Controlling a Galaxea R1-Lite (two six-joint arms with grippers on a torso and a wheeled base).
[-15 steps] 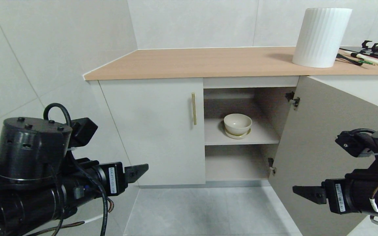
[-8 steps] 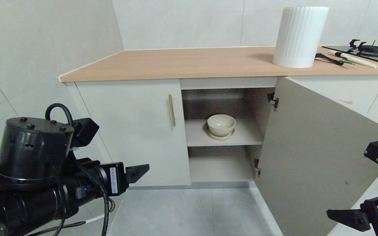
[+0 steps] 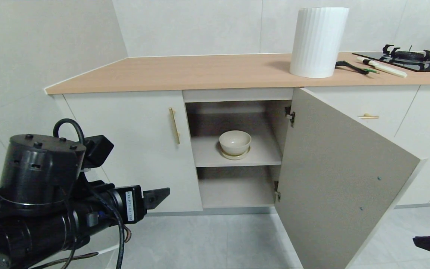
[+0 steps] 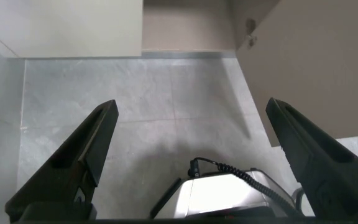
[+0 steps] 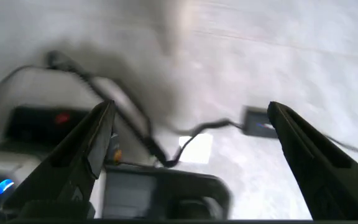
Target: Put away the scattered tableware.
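Left hand (image 4: 191,109): nearest and low on the robot's left. Its 2 fingers are spread wide with nothing between them, and the floor (image 4: 135,93) is below.
Right hand (image 5: 190,109): low at the far right, fingers also wide apart and empty.
Open door (image 3: 342,179): swung out toward the robot, hinged on the right side of the opening. It stands between the right hand and the inside of the cupboard.
Closed door (image 3: 133,149): left of the opening, ahead of the left hand.
Bowl (image 3: 234,141): upright on a saucer (image 3: 233,155), on the upper shelf (image 3: 259,157) of 2, near the middle of the opening. This pair looks already put away.
Counter (image 3: 200,71): runs across above the cupboard.
Ribbed white cylinder (image 3: 318,42): upright on the counter, roughly above the door hinges.
Utensils (image 3: 381,68): a pale stick and a dark-handled piece lie flat just right of the cylinder, at the edge of the stove (image 3: 413,58). They are too small to tell what kind they are.
Long axis: the pale stick slants from far-left to near-right.
Key relation: the loose pieces lie up and to the right of the left hand, and up and to the left of the right hand, well apart from them. The right hand is likely the nearer. The left would have to cross the open door.
Next move, as judged: raise the right hand over the counter and close across the stick's length.
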